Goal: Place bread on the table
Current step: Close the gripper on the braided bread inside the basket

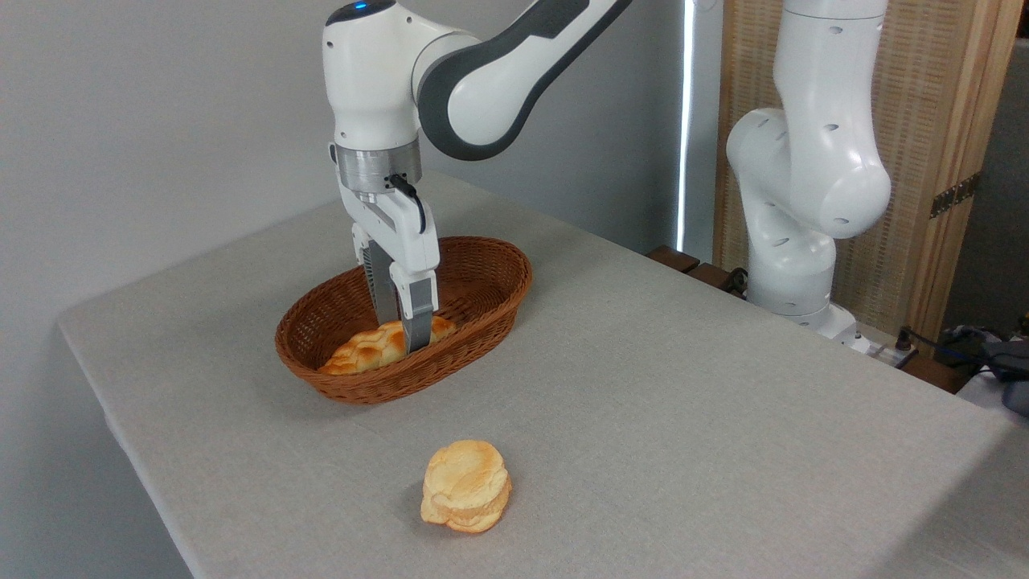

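Note:
The bread (371,348), a braided golden loaf, lies in the near half of the brown wicker basket (482,301) at the middle of the table (683,386). My gripper (402,331) reaches straight down into the basket. One finger stands in front of the loaf and the other behind it, straddling its right half. The jaws stand apart with the loaf between them, and the loaf still rests on the basket floor. The rear fingertip is hidden behind the bread.
A round, pale, layered bun (466,486) lies on the cloth in front of the basket. A second white robot arm stands at the right edge. A wooden screen (940,121) and cables are behind it.

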